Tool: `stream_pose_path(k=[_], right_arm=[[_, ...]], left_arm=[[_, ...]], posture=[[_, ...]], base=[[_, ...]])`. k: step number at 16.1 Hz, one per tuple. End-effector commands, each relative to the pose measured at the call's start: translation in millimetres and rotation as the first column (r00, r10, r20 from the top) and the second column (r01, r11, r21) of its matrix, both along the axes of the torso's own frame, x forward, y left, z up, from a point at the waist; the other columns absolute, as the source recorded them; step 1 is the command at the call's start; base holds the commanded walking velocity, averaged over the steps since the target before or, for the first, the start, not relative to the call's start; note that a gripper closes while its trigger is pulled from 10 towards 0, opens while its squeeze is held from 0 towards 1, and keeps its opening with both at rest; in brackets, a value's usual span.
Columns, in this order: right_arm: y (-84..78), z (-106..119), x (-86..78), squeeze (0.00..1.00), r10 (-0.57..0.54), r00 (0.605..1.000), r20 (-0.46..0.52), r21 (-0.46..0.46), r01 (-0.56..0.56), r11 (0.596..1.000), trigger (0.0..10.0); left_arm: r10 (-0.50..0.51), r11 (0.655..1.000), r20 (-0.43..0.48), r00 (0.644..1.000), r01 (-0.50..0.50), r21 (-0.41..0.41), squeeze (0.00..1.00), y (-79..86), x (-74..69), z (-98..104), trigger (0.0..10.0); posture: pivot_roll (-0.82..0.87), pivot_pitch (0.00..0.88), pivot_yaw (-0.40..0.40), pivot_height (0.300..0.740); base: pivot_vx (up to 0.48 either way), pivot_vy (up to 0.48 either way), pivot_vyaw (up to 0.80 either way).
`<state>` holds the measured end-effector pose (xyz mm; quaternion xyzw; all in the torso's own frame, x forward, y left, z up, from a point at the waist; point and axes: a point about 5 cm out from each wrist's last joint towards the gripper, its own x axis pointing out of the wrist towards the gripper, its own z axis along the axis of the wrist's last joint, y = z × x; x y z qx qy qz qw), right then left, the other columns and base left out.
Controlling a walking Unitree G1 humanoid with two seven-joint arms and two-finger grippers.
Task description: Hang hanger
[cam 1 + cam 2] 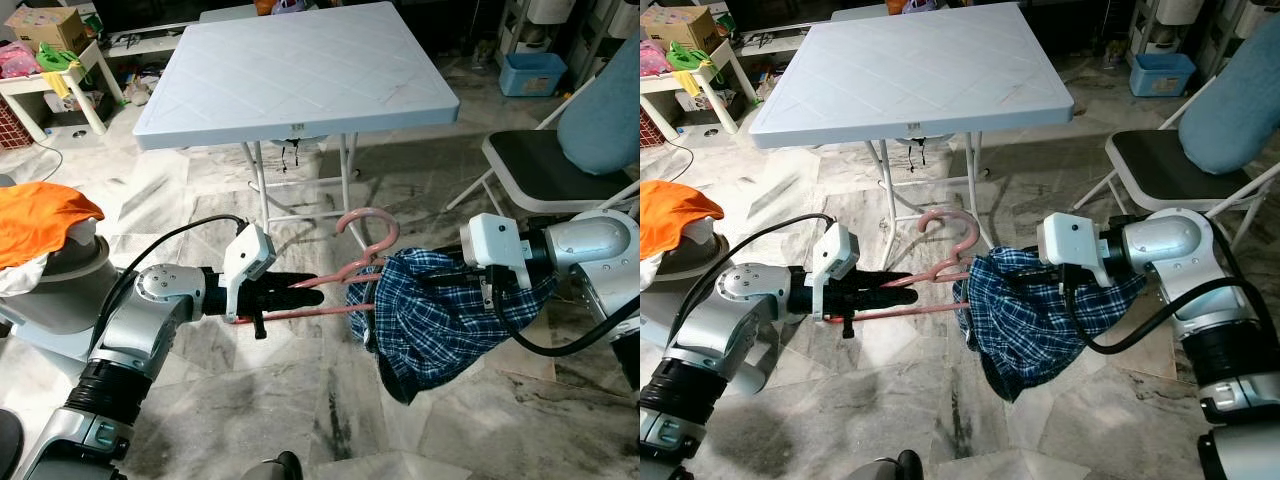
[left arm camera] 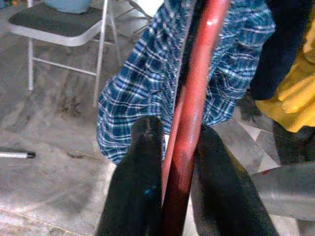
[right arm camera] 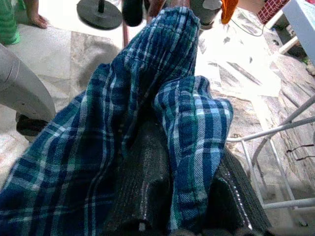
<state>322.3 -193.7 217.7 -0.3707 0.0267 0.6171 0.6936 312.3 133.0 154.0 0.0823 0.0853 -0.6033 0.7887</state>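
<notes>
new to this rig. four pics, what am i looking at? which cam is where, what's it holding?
It is a humanoid robot with two silver arms, each ending in a pincer of two long black fingers. The two wide pictures come from a stereo camera on its head, looking down at a marble floor; the two close-ups come from cameras on the wrists, looking along the fingers.

The left pincer is shut on a pink plastic hanger, its bar clamped between the fingers in the left wrist view. The right pincer is shut on a blue plaid cloth draped over that hanger.

Ahead stands a white folding table and, to the right, a folding chair.
</notes>
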Motion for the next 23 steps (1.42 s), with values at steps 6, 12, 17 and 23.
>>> stream_pose_path(k=[6,12,17,23], right_arm=[[8.7,10,1.5,1.00,0.036,0.999,-0.009,0.050,-0.036,0.998,10.0],[9.9,5,11.8,1.00,-0.040,0.997,0.071,0.058,0.035,0.998,10.0],[12.2,7,27.3,1.00,-0.157,0.977,0.146,0.102,0.143,0.984,10.0],[13.6,8,41.4,1.00,-0.281,0.924,0.259,0.121,0.258,0.959,10.0]], left_arm=[[0.033,0.999,0.042,0.999,-0.033,-0.003,0.00,-0.5,-1.1,1,0.0],[0.127,0.991,0.020,0.992,-0.126,-0.045,0.00,4.8,-7.6,-12,0.0],[0.208,0.974,0.021,0.978,-0.205,-0.095,0.00,3.9,-15.5,-16,0.0],[0.248,0.961,0.026,0.968,-0.243,-0.131,0.00,-3.1,-21.5,-18,0.0]], posture=[[-0.09,0.107,0.099,0.740],[-0.09,0.118,0.094,0.740],[-0.09,0.117,0.090,0.740],[-0.09,0.119,0.087,0.740]], base=[[0.000,0.000,0.00],[0.000,0.000,0.00],[0.000,0.000,0.00],[0.000,0.000,0.00]])
